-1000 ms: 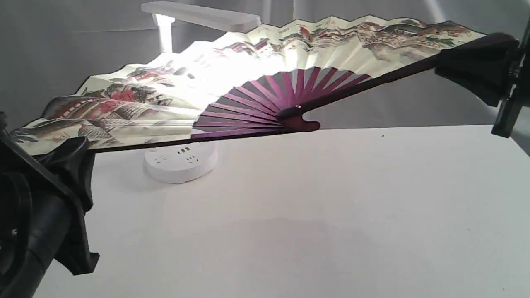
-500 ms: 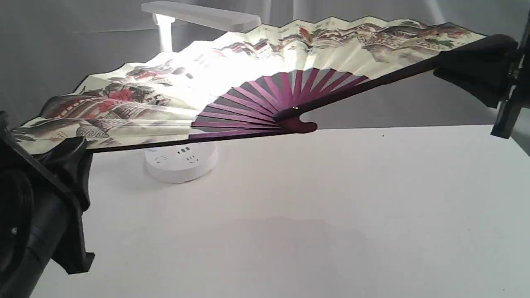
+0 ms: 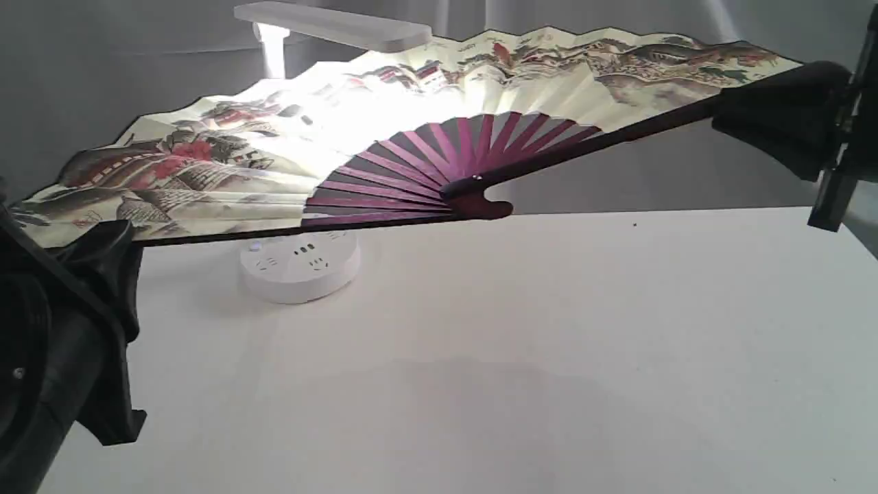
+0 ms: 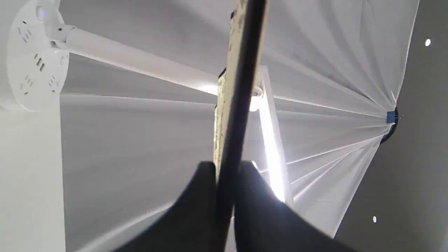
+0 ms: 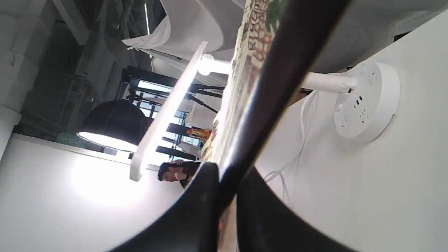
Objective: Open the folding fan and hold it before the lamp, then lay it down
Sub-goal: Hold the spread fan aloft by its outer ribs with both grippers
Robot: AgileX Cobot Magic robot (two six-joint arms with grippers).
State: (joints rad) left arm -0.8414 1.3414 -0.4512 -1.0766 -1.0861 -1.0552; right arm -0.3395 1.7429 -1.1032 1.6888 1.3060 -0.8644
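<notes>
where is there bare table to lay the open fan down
In the exterior view, the widest bare patch is the white table from the lamp base across to its right edge and forward to the near edge. Crowded at the back left: the base stands behind the lower edge of the folding fan, held spread by the left gripper and right gripper.

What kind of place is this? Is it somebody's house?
Probably a robot test studio, not a house: a white table, a grey cloth backdrop hung behind it, and the left pincer and right pincer holding a folding fan before a desk lamp.
</notes>
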